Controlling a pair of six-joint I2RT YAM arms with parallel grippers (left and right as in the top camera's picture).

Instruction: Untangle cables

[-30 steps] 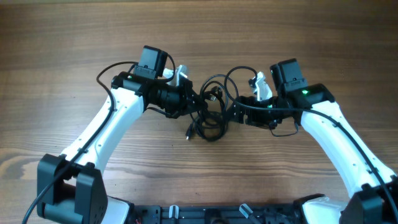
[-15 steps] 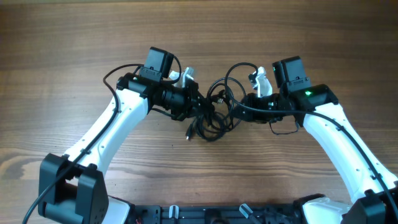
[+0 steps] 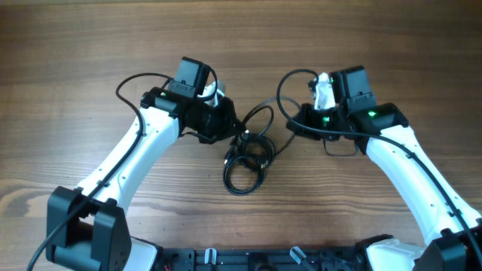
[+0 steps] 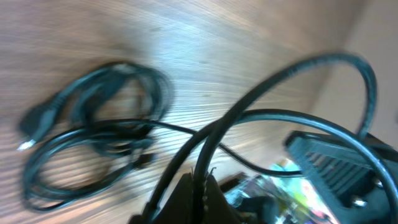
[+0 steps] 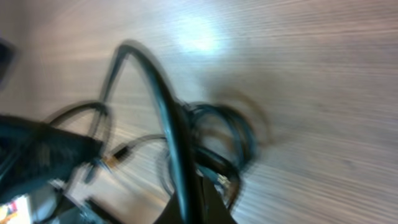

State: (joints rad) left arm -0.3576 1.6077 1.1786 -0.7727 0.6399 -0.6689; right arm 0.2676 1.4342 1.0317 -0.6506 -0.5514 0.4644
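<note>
The cables (image 3: 245,159) lay as a knotted bundle of loops on the desk (image 3: 90,45), between the two arms and nearer the left one. The left tool (image 4: 200,190) was pressed together on a strand that rose from its tips. The right tool (image 5: 190,202) was likewise pinched on a strand that arched away toward the bundle.

Assessment: the work looked to be at an early stage. A grip was in place on each side and a strand ran out toward each arm, but the main mass was coiled and crossed over itself. No cord lay free and straight, so separating the loops was left to do.

Limitations: both wrist views were blurred. Whether the tools held one cord or two could not be established. A plug end (image 4: 32,121) was visible, though its type was not, and the cords could not be counted.
</note>
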